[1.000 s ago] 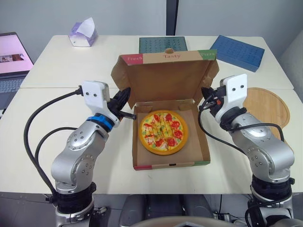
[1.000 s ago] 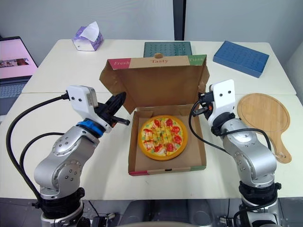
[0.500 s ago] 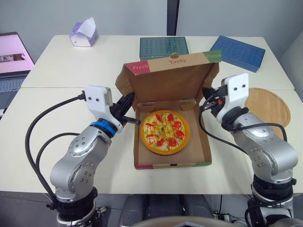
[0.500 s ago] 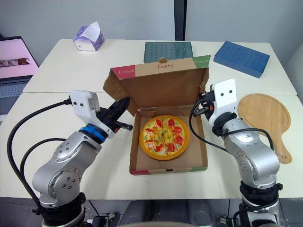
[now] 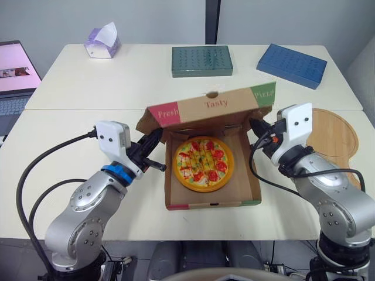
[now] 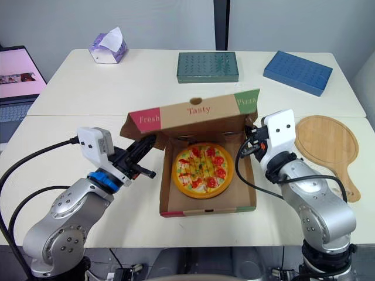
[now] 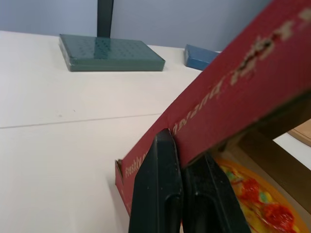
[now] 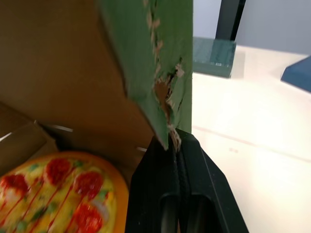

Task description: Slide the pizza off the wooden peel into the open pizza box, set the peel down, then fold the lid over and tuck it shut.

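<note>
The worktop [image 5: 70, 134] is bare in front of the pizza box [image 5: 205, 205] and to the left of it, and the box sits in the middle between my arms. Its lid [image 5: 211, 105] hangs roughly halfway over, slanted above the back of the base with the printed front flap facing me. I judge the folding to be under way and the tuck not yet done. The wooden peel [image 6: 325, 140] lies flat on the worktop to my right, apart from the box, so that step looks finished. The pizza [image 5: 203, 163] rests inside the base, near the back.

My left pincer [image 7: 181, 150] pinches the red-printed left corner of the lid's flap. My right pincer [image 8: 176, 141] is pressed together on the green-printed right corner. The lid's path down looks free. The edges to mind are the base's side walls and front lip, since the flaps must slip inside them.
</note>
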Controlling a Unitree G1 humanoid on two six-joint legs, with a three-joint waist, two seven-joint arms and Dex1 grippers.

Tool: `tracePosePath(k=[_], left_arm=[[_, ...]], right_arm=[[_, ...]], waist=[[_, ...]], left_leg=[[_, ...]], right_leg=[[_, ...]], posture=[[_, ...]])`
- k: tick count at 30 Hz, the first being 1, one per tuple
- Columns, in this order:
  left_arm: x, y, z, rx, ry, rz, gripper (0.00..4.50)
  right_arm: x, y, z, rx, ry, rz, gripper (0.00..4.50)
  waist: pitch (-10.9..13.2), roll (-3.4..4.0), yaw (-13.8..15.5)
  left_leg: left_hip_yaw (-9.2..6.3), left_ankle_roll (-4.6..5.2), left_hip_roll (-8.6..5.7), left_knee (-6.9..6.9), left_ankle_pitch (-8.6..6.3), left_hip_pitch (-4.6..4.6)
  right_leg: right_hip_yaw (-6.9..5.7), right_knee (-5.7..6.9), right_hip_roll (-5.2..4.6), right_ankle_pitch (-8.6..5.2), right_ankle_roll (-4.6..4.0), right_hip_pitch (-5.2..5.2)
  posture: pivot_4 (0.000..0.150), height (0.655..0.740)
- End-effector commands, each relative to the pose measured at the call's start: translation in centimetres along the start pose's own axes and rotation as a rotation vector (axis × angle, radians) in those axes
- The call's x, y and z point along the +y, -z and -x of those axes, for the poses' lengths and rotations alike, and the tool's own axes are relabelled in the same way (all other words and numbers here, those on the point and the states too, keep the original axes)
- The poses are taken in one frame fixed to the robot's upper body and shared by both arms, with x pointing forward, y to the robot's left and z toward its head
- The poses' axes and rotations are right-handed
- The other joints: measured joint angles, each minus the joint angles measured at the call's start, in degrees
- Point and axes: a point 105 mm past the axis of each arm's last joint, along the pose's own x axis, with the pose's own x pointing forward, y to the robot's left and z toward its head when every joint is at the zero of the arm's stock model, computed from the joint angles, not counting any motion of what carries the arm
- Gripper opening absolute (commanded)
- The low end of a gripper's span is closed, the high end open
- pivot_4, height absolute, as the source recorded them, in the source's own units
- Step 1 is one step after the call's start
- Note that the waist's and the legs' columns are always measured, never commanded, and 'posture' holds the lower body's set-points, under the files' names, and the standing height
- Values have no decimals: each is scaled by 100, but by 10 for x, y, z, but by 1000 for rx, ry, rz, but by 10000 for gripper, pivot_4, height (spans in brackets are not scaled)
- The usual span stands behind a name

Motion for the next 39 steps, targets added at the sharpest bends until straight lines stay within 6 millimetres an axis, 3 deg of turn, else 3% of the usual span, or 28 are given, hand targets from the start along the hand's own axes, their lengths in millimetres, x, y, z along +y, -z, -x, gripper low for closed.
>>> tracePosePath(k=[1, 17, 22, 32, 39], left_arm=[[-14, 3, 8, 13, 66, 7, 0], [-10, 25, 16, 65, 57, 19, 0], [-9, 18, 8, 27, 37, 5, 0], [-6, -17, -17, -56, -50, 51, 0], [-19, -15, -29, -21, -16, 97, 0]], right_arm=[[14, -6, 7, -41, -48, 7, 249], [18, 14, 9, -13, -29, -36, 249], [18, 11, 7, -23, -30, -39, 249], [16, -7, -1, -63, -42, -59, 249], [15, -11, -4, -59, -61, -46, 249]], waist=[[0, 0, -10], [-2, 3, -11], [-2, 3, 1], [0, 0, 3], [0, -1, 1]], left_leg=[[0, 0, 0, 0, 0, 0], [2, 0, 2, -4, 0, 4], [1, 0, 1, -4, 0, 4], [-4, 0, -2, 1, 0, -1], [-3, 0, -2, -1, 0, -4]], right_leg=[[0, 0, 0, 0, 0, 0], [2, -3, 1, -1, -1, 2], [0, -3, 1, -1, -1, 3], [-2, -2, 0, 0, 0, 3], [-2, -2, 0, 0, 0, -2]], posture=[[1500, 7400], [1500, 7400], [1500, 7400], [1500, 7400], [1500, 7400]])
